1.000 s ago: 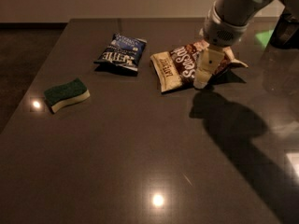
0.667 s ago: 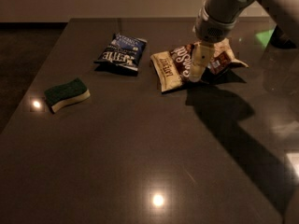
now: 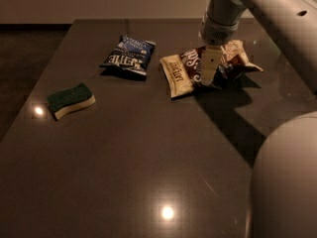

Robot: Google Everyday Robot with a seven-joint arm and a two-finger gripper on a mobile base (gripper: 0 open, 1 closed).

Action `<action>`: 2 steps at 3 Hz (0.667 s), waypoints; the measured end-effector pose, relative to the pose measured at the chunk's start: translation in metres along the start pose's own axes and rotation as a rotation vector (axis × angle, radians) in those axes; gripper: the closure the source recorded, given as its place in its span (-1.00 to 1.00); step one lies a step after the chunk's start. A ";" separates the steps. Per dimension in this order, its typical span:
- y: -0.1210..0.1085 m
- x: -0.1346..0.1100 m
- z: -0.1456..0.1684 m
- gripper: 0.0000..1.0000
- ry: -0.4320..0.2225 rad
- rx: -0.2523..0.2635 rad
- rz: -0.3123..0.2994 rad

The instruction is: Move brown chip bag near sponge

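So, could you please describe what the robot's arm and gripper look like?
The arm is a thick, smooth, off-white tube with small dark holes along its top. It ends in a round wrist with a grey band. Under it the gripper, slim and cream-coloured, sits over the brown bag. A big rounded pale shell fills the lower right corner. No cables or markings show.

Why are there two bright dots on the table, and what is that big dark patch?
In the camera view, the dots are light glare on the glossy table, one beside the sponge; the dark patch is the shadow of the arm, next to the gripper, which is down on the brown chip bag.
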State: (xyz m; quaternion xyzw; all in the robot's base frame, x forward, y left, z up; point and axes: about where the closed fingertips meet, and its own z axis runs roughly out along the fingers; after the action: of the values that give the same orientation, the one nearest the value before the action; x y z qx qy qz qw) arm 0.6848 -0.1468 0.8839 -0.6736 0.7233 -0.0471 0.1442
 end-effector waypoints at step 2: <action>-0.003 0.002 0.006 -0.04 0.043 -0.034 -0.087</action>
State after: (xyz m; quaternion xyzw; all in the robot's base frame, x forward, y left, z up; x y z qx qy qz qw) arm 0.6890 -0.1483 0.8783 -0.7055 0.6972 -0.0555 0.1149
